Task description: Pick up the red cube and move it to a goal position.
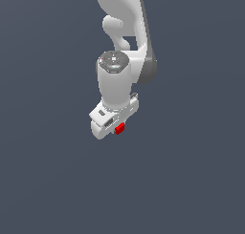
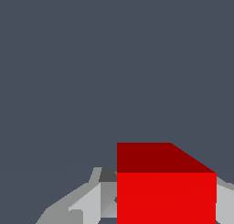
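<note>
The red cube [image 1: 119, 128] is a tiny bright red block that peeks out from under the white gripper [image 1: 115, 126] in the exterior view. In the wrist view the cube [image 2: 165, 191] fills the space between the two grey fingers. One finger [image 2: 91, 201] lies against one side of it and the other finger [image 2: 225, 201] against the opposite side. The gripper is shut on the cube. The fingertips themselves are hidden under the hand in the exterior view. I cannot tell how high the cube is above the floor.
The white arm [image 1: 125, 32] reaches in from the top of the exterior view. A plain dark grey-blue surface [image 1: 191, 180] lies all around it. No goal marker shows.
</note>
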Tool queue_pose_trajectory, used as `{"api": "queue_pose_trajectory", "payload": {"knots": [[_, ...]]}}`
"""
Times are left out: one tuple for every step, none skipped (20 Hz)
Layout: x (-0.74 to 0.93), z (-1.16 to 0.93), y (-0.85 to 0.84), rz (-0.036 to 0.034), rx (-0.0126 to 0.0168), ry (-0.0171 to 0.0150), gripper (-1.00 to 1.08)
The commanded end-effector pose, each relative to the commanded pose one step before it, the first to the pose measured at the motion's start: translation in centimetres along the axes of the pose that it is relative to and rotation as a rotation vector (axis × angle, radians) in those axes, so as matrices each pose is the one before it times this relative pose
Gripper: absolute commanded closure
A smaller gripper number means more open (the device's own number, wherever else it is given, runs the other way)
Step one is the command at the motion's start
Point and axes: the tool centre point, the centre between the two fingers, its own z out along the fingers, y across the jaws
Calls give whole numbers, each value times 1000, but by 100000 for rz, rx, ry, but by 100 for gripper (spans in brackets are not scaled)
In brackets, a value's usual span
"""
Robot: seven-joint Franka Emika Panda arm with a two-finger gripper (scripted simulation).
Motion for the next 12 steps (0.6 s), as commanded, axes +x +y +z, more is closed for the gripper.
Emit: {"api": "queue_pose_trajectory", "payload": {"knots": [[-287,-2799,1130,-50,36,35,108],[-97,-1067,458,0,0,0,108],[-94,-1052,455,0,0,0,108],[-90,-1037,452,0,0,0,108],[-86,-1022,449,0,0,0,108],[-81,-990,439,0,0,0,108],[-73,-925,414,0,0,0,108],[-65,-861,389,0,0,0,108],[-58,-798,364,0,0,0,108],[-78,-755,354,56,-40,-6,108],[-45,-678,316,0,0,0,108],[-39,-620,292,0,0,0,108]]}}
